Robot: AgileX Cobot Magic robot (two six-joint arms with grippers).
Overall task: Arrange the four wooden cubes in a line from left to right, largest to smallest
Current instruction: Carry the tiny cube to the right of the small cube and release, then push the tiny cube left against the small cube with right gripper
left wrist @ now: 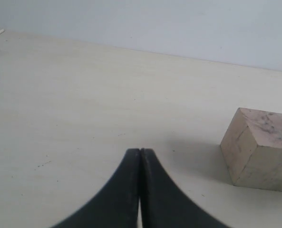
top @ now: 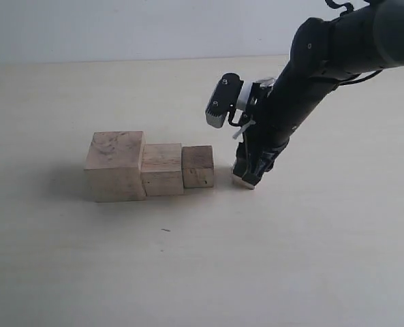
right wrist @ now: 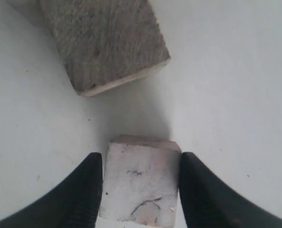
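**Setting the last cube down: where it could go wrong**

The smallest cube (right wrist: 141, 186) is grasped in my right tool (top: 245, 178), with a finger (right wrist: 79, 199) pressed against each of two opposite sides. In the exterior view it is low at the counter (top: 188, 272), at the right end of the row and just apart from the third cube (top: 198, 166). I cannot tell whether its underside is flat on the counter or a little above it.

I think the main risk is the let-go. If the cube is slightly raised or tipped when I open, it may drop on an edge and roll or turn out of line. If one finger drags on the wood as I open, it could twist the cube or pull it away from the row.

The second risk is the gap. If I push in to close it, the small cube could bump the third cube. That could shove the third cube against the middle cube (top: 162, 169) and the big cube (top: 115, 165), which stand touching in order, and skew the row.

On the lift away, my tool's bulk hangs close above the row's right end, so a slanted exit could clip the third cube.

My left tool (left wrist: 140, 152) is clenched with nothing in it, and I see no risk from it where it is.
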